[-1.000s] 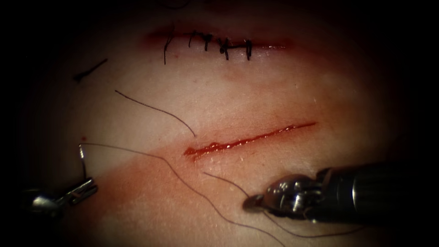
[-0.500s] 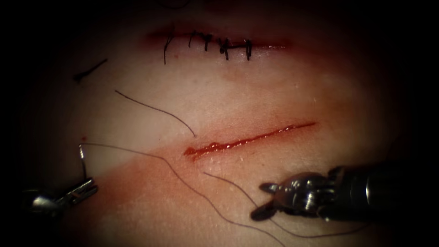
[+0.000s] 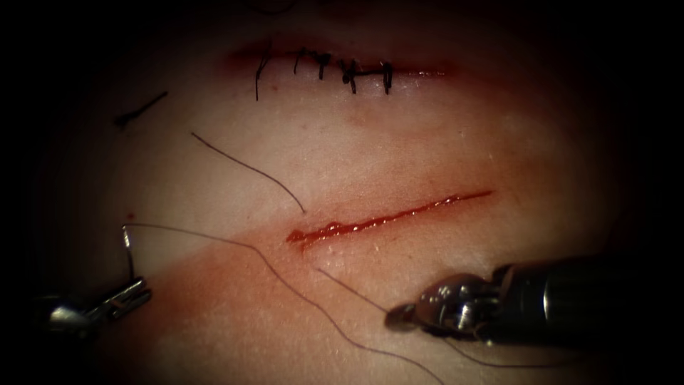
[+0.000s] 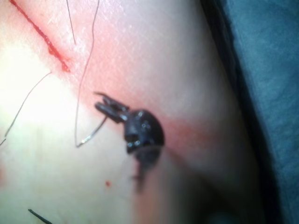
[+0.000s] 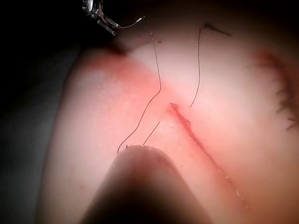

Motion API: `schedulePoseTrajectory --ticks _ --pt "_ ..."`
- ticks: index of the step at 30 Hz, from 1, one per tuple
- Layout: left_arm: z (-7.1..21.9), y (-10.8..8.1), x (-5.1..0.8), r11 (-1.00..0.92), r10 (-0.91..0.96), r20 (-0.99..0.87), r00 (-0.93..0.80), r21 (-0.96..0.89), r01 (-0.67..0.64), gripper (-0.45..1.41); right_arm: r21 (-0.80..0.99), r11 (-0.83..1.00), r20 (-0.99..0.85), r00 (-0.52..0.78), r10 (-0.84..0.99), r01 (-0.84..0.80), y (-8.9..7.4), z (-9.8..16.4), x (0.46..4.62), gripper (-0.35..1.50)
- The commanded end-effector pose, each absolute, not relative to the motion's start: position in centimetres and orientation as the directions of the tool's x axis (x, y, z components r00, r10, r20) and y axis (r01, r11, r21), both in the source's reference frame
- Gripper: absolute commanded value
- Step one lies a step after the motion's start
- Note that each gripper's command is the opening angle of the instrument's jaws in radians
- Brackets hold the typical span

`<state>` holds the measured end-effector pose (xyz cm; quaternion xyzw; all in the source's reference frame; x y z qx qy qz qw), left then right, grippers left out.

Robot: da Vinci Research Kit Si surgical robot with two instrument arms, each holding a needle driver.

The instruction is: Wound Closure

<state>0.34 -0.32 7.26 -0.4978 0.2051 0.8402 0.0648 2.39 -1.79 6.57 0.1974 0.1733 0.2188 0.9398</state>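
The open cut (image 3: 385, 217) runs across the tissue (image 3: 399, 142) with red fluid in it. My left tool (image 3: 132, 291) waits far left of the cut, jaws shut on the needle (image 3: 128, 249). The needle stands clear of the tissue, its thread end free above the jaws. The thread (image 3: 285, 281) trails from there to the near edge. My right tool (image 3: 399, 314) is on the near side of the cut, jaws shut on a thread strand (image 3: 353, 289) that leaves the tissue near the cut's left end. A free tail (image 3: 246, 167) lies beyond the cut. The left tool (image 4: 111, 108) and needle (image 4: 93, 134) show up close.
An older cut (image 3: 320, 68) at the back is closed with several dark stitches. A loose cut piece of thread (image 3: 139, 110) lies at the far left. The right tool's shaft (image 3: 570, 299) comes in low from the right.
The right tool's jaws stood open half a second ago and are shut again on the strand. The free tail's far end has shifted slightly up and right. The left tool and needle have not moved.
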Motion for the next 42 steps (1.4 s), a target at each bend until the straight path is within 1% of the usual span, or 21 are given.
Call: schedulePoseTrajectory --ticks 1,9,19,31,38,39,40,41,42 --pt "7.33 -0.36 0.27 -0.908 -0.094 -0.865 -0.494 0.277 -0.313 -0.45 0.441 0.828 -0.242 0.842 0.481 -0.347 -1.80 6.54 2.38 -0.35" --pt "7.33 -0.37 0.28 -0.908 -0.094 -0.865 -0.493 0.278 -0.313 -0.45 0.432 0.834 -0.247 0.845 0.475 -0.343 -1.80 6.49 2.20 -0.35" --pt "7.32 -0.38 0.28 -0.908 -0.094 -0.864 -0.494 0.278 -0.313 -0.45 0.454 0.824 -0.250 0.840 0.482 -0.338 -1.81 6.50 2.25 -0.35" --pt "7.27 -0.51 0.35 -0.908 -0.087 -0.866 -0.493 0.273 -0.319 -0.45 0.454 0.831 -0.243 0.853 0.462 -0.321 -1.91 6.52 2.10 -0.35" --pt "7.29 -0.59 0.37 -0.910 -0.075 -0.868 -0.491 0.262 -0.323 -0.45 0.463 0.825 -0.256 0.843 0.474 -0.324 -1.87 6.50 2.13 -0.35" --pt "7.29 -0.58 0.37 -0.910 -0.075 -0.868 -0.491 0.262 -0.323 -0.45 0.462 0.824 -0.264 0.837 0.480 -0.327 -1.85 6.49 2.14 -0.15" --pt "7.29 -0.58 0.37 -0.910 -0.070 -0.870 -0.489 0.256 -0.326 -0.45 0.460 0.823 -0.278 0.827 0.489 -0.333 -1.82 6.48 2.15 0.12" --pt "7.30 -0.57 0.36 -0.911 -0.059 -0.873 -0.484 0.246 -0.332 -0.45 0.446 0.823 -0.313 0.799 0.513 -0.353 -1.76 6.45 2.15 0.76" --pt "7.30 -0.57 0.36 -0.911 -0.059 -0.873 -0.484 0.246 -0.332 -0.45 0.446 0.823 -0.313 0.799 0.513 -0.353 -1.76 6.45 2.15 0.76"
